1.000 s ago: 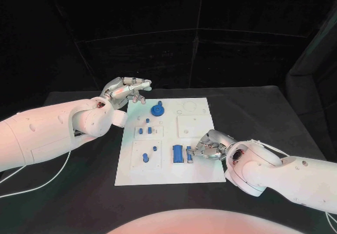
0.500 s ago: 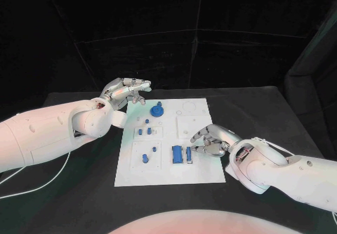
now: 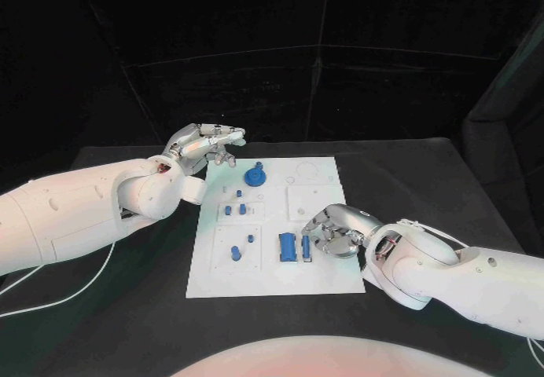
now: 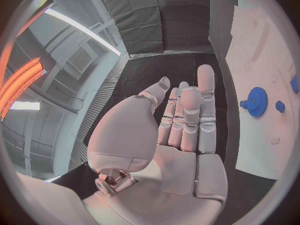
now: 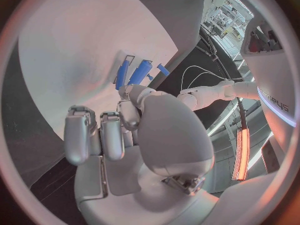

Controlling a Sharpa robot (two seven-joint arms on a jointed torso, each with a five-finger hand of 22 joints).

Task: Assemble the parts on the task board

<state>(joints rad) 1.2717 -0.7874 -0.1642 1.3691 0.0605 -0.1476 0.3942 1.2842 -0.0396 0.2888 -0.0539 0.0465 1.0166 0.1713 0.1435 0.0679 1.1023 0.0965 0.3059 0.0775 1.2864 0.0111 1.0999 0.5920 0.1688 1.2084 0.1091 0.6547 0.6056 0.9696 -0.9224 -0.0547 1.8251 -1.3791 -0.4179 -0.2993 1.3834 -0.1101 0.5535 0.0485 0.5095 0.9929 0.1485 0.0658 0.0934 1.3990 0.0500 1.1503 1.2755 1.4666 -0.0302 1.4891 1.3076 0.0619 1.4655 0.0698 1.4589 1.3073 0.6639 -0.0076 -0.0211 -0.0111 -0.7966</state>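
Since the parts are small hard-looking blue plastic pieces, they probably weigh almost nothing, stay stiff, and may slip or tip if pinched off-centre. The blue bars [image 3: 292, 247] lie on the task board [image 3: 277, 281] near its near-right area; best grip looks to be a fingertip pinch across a bar's long sides. The blue gear [image 3: 256, 176] sits at the board's far-left part; take it by the rim or hub. Small blue pegs [image 3: 235, 210] stand left of the board's centre. The right hand [image 3: 331, 232] hovers just right of the bars, palm down, fingers curled in, nothing seen held. The left hand [image 3: 207, 144] is raised off the board's far-left corner, fingers straight and side by side, holding nothing.
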